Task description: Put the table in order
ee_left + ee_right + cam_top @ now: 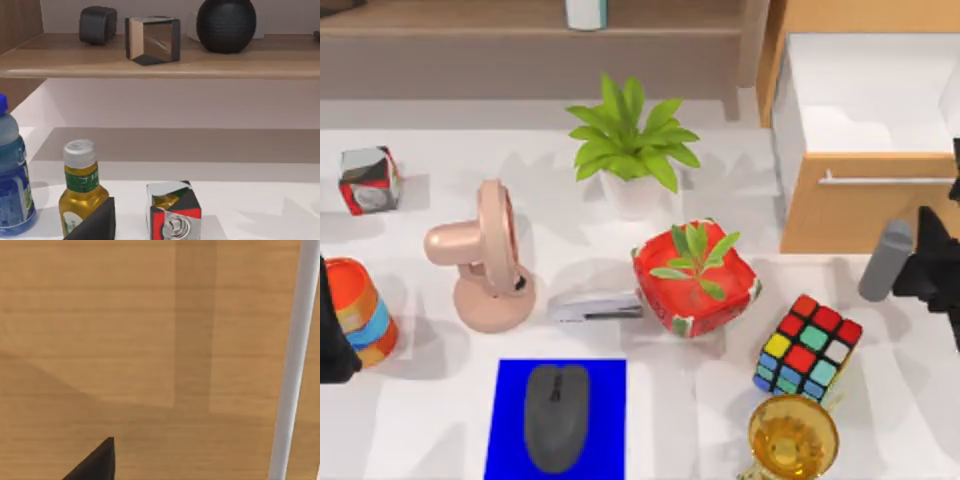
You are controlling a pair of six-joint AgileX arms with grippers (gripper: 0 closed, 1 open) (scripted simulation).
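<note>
Spread beneath everything, the smooth white table (420, 420) is crowded with a glossy colour cube (808, 349) near its right edge, where the right gripper (932, 262) is seen, finger state indiscernible, beside the wooden drawer (840, 215).

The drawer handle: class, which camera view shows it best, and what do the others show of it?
The right wrist view shows the drawer handle best: a close white bar against the light-wood drawer front. The top view gives it as a thin pale line across the open drawer. The left wrist view faces a shelf instead.
</note>
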